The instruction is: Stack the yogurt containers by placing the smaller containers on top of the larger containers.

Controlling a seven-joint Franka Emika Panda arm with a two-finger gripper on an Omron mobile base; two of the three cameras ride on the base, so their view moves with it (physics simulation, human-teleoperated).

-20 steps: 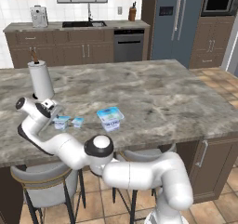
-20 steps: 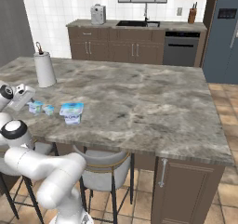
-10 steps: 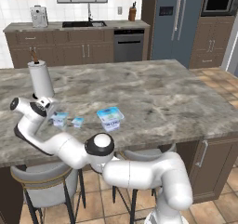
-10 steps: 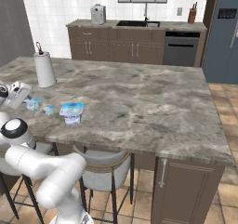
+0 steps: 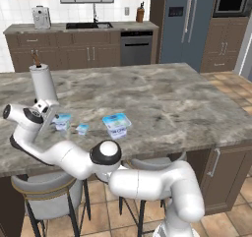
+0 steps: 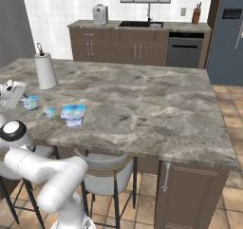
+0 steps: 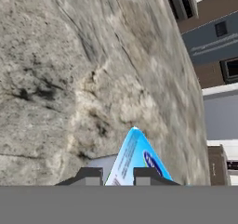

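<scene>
My gripper [image 5: 53, 120] is shut on one smaller container [image 5: 62, 122], a tiny white cup with a light-blue lid, at the left of the island counter. The right base view has the gripper [image 6: 23, 99] beside that cup [image 6: 31, 102]. In the hand view the cup [image 7: 135, 155] sits tilted between my fingertips [image 7: 89, 174], just above the stone top. A second smaller container [image 5: 82, 129] [image 6: 50, 112] rests on the counter to its right. The larger container [image 5: 117, 124] [image 6: 73, 114], a wider white tub with blue lid, stands further right.
A paper towel roll [image 5: 43, 82] [image 6: 46, 71] stands upright just behind the gripper. The marble island counter [image 5: 167, 98] stretches wide to the right. Stools [image 5: 47, 194] stand below the counter's near edge [image 6: 123, 149]. Cabinets, sink and fridge line the far wall.
The gripper has drawn slightly up and to the left, and the small cup between its fingers has moved with it. The other cup and the tub have stayed put.
</scene>
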